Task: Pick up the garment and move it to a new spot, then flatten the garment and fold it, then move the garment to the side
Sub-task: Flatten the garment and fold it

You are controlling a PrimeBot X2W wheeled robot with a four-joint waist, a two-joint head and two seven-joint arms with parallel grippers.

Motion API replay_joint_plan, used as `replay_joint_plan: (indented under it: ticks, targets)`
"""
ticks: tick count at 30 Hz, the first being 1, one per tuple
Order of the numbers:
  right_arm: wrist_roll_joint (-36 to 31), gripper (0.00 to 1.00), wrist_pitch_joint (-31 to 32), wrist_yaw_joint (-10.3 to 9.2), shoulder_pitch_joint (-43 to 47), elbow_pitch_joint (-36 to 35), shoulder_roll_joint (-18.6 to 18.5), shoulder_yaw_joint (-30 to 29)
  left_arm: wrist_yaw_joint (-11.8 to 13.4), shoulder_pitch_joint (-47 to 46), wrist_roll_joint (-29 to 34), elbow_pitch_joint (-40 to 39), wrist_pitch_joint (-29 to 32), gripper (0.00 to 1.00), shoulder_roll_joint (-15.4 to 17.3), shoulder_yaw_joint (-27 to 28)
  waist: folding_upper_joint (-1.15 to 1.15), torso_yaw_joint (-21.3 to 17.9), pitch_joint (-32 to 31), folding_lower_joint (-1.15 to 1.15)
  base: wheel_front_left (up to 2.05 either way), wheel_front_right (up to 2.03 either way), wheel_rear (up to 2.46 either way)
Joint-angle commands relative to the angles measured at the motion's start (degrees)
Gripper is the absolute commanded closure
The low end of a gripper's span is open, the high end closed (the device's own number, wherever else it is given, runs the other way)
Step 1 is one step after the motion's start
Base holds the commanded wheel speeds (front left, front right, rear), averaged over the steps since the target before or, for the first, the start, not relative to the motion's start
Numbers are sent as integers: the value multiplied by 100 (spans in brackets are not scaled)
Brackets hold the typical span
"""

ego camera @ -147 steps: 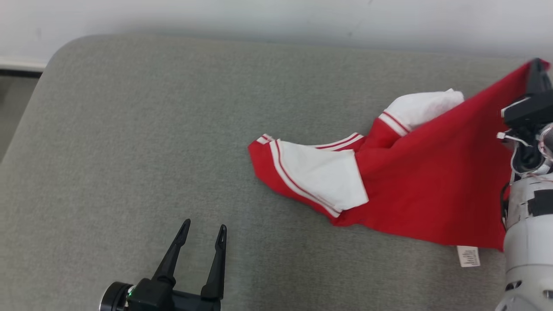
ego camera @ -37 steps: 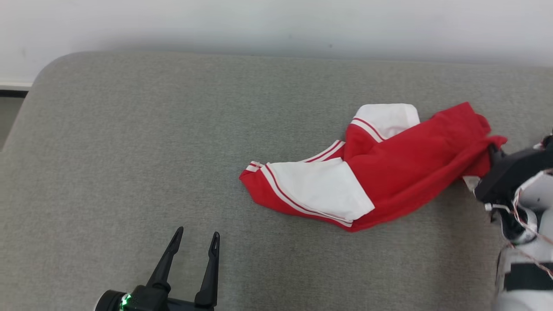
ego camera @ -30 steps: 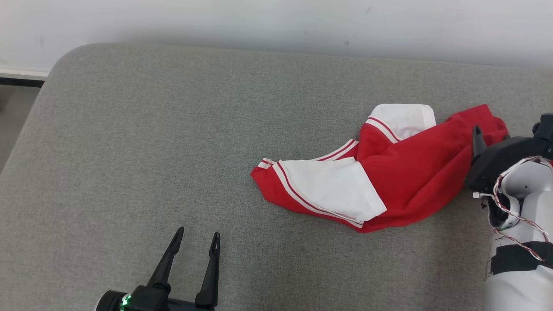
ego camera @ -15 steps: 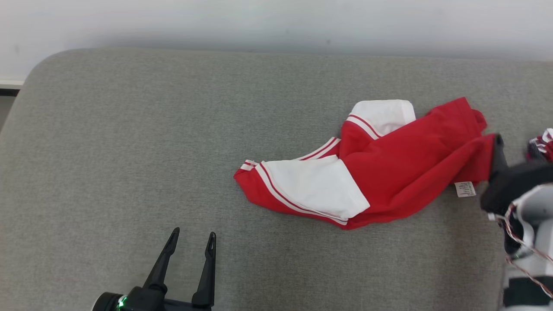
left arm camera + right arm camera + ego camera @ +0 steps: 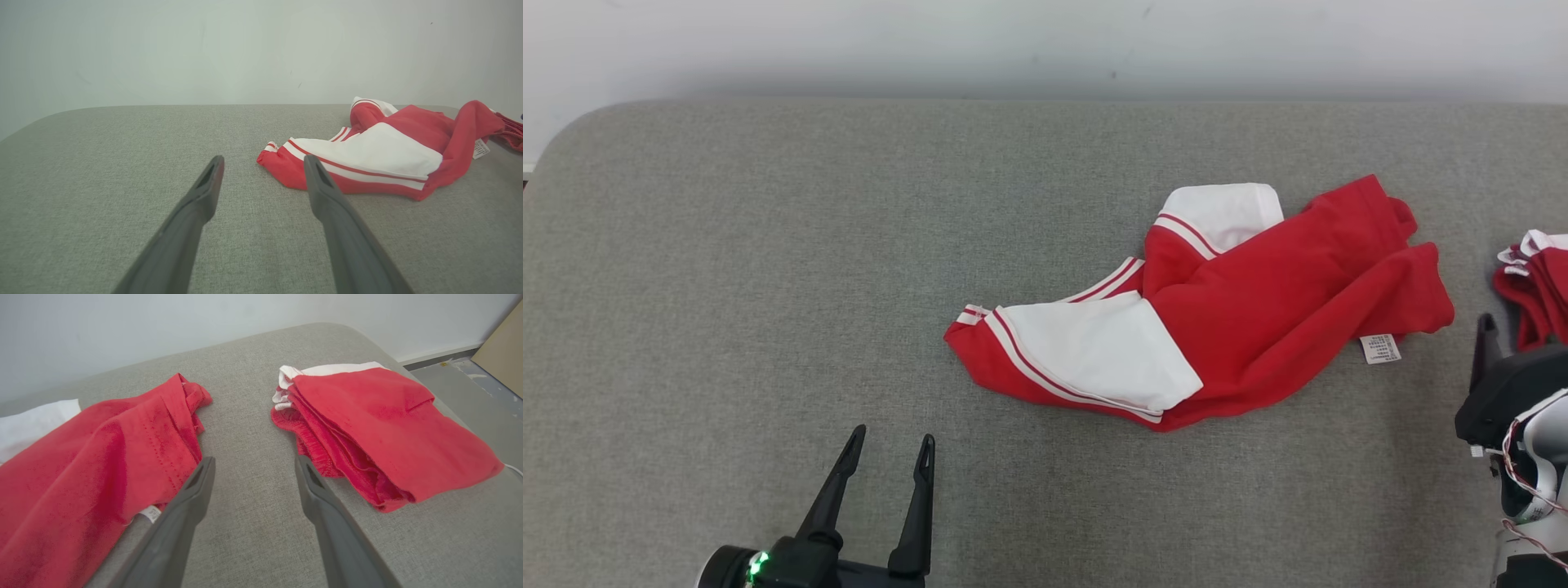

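The garment [image 5: 1258,310], a red top with white sleeves and striped trim, lies crumpled on the grey cushion [image 5: 768,286], right of centre, with its white label [image 5: 1380,349] showing at its right end. My left gripper [image 5: 889,445] stands open near the front edge, well to the left of the garment [image 5: 416,126], and holds nothing. In its own view my right gripper [image 5: 254,461] is open over bare cushion, just right of the garment's red hem [image 5: 102,457]. One of its fingers [image 5: 1486,351] shows at the right edge of the head view.
A folded pile of red cloth [image 5: 367,424] with white trim lies to the right of my right gripper, also seen at the head view's right edge [image 5: 1539,278]. A pale wall [image 5: 1045,41] runs behind the cushion. Floor [image 5: 470,388] lies beyond the cushion's right end.
My right gripper has let go of the garment's red edge and drawn back to the lower right. The garment has settled onto the cushion. The camera has shifted slightly. My left gripper has stayed put.
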Motion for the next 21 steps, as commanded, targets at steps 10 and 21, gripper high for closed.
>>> replay_joint_plan:
  ticks: [10,21]
  targets:
    - [109,0,-1,-10,-149,650,-50,372,-21,-24,49,-11,-18,0,-3,49,0,158,55,0,0,0,0]
    - [467,0,-124,-10,-292,846,-148,864,-42,-56,70,1,-18,0,-3,40,0,199,95,0,0,0,0]
